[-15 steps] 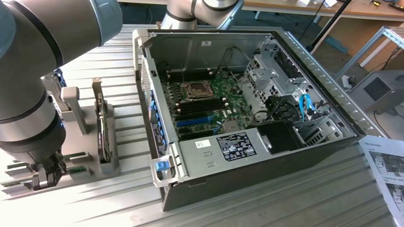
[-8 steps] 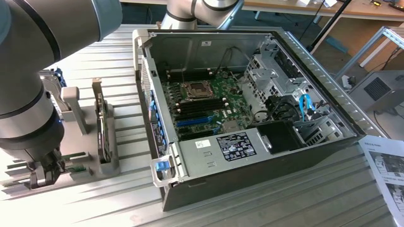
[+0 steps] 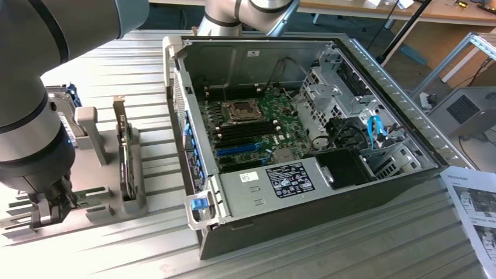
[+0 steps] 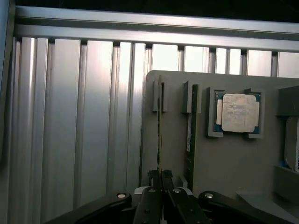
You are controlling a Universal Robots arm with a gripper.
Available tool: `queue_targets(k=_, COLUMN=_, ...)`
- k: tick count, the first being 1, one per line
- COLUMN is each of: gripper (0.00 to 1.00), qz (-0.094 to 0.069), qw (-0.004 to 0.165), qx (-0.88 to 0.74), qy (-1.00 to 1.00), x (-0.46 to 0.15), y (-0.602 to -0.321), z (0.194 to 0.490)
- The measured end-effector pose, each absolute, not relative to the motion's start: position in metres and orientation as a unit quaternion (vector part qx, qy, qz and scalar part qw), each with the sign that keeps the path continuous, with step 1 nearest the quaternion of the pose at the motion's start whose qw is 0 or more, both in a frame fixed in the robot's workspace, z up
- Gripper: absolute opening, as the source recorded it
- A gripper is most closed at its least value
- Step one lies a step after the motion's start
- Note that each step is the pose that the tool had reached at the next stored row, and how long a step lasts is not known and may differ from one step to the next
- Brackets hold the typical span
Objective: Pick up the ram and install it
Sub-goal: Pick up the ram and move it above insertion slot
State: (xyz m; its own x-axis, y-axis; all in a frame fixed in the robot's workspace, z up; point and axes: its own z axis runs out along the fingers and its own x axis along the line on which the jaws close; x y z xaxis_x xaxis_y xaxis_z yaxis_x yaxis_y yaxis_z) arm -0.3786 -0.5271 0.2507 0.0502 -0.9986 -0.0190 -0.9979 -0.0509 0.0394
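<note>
The ram (image 4: 159, 135) is a thin green stick seen edge-on, lifted out of its slot, above the grey holder plate (image 4: 233, 163) and its grey brackets (image 4: 158, 97). My gripper (image 4: 160, 174) is shut on its near end, one black finger on each side. A second green stick (image 4: 190, 135) stands in the neighbouring slot. In the exterior view my gripper (image 3: 48, 200) hangs low over the holder at the exterior view's left, and the arm hides the ram there. The open computer case (image 3: 387, 192) lies in the middle, with black memory slots (image 3: 246, 131) on its motherboard.
A square silver processor (image 4: 239, 112) sits in a recess of the holder beside the sticks. An expansion card (image 3: 122, 152) stands upright in the holder between my arm and the case. A paper sheet (image 3: 473, 203) lies at the exterior view's right. The table is ribbed aluminium (image 4: 84, 116).
</note>
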Motion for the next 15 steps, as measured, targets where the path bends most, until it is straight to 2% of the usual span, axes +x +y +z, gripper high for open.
queue_targets(k=15, gripper=0.12, qz=-0.02, qw=0.008, qx=0.725, qy=-0.689, x=-0.378, y=-0.527, z=0.274)
